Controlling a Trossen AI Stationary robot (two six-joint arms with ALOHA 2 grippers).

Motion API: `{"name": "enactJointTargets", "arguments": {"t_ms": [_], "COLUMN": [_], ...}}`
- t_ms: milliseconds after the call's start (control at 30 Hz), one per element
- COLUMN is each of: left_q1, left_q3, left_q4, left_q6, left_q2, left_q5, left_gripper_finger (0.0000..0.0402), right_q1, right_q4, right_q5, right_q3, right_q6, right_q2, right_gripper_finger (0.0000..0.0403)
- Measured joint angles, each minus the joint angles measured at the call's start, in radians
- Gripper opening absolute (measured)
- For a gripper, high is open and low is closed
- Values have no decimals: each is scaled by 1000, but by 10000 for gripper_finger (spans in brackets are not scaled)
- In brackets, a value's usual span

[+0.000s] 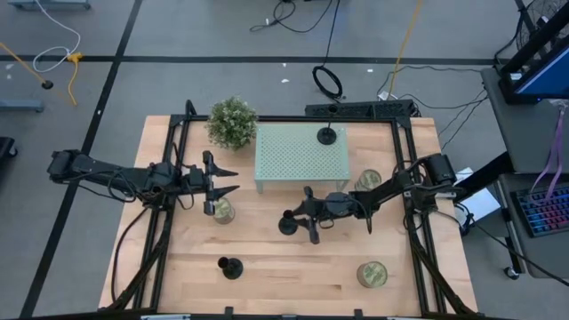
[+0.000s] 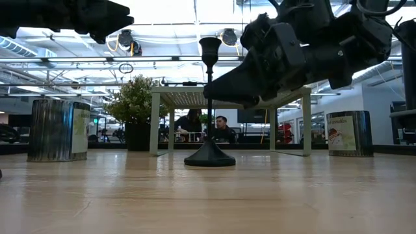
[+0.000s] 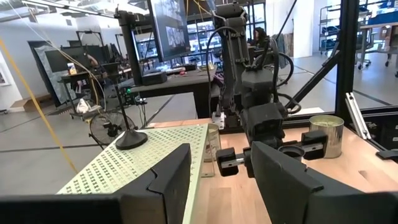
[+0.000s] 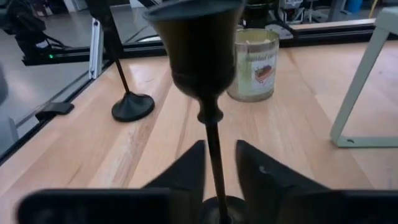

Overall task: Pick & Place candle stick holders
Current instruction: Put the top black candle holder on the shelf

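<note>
One black candle stick holder (image 1: 287,224) stands upright on its round base (image 2: 209,156) on the wooden table, near the centre. My right gripper (image 1: 300,220) is open, with a finger on either side of its thin stem (image 4: 215,163); a gap shows on both sides. A second holder (image 1: 328,135) stands on the pale green perforated shelf (image 1: 298,156). A third (image 1: 230,267) stands near the table's near edge and also shows in the right wrist view (image 4: 132,106). My left gripper (image 1: 233,180) is open and empty, above the table left of the shelf.
A potted plant (image 1: 232,122) stands at the shelf's left end. Three gold-green jars stand on the table: one (image 1: 222,211) just under my left gripper, one (image 1: 368,180) right of the shelf, and one (image 1: 372,274) at the near right. People sit in the room behind.
</note>
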Motion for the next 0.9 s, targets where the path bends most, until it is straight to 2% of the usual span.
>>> {"name": "enactJointTargets", "arguments": {"t_ms": [133,300,433,500,600,700,900], "left_q1": [0,0,0,0,0,0,0], "left_q3": [0,0,-1,-1,-1,-1,-1], "left_q4": [0,0,0,0,0,0,0], "left_q6": [1,1,1,1,1,1,2], "left_q2": [0,0,0,0,0,0,0], "left_q5": [0,0,0,0,0,0,-1], "left_gripper_finger": [177,177,177,177,177,177,177], "right_q1": [0,0,0,0,1,-2,-29], "right_q4": [31,93,93,90,52,-43,-83], "right_q5": [-2,-1,4,53,233,343,397], "right_q3": [0,0,0,0,0,0,24], "right_q6": [3,3,-21,-32,-35,-79,-170], "right_q2": [0,-2,-51,-96,-181,-282,-438], "right_gripper_finger": [14,17,8,8,11,9,8]}}
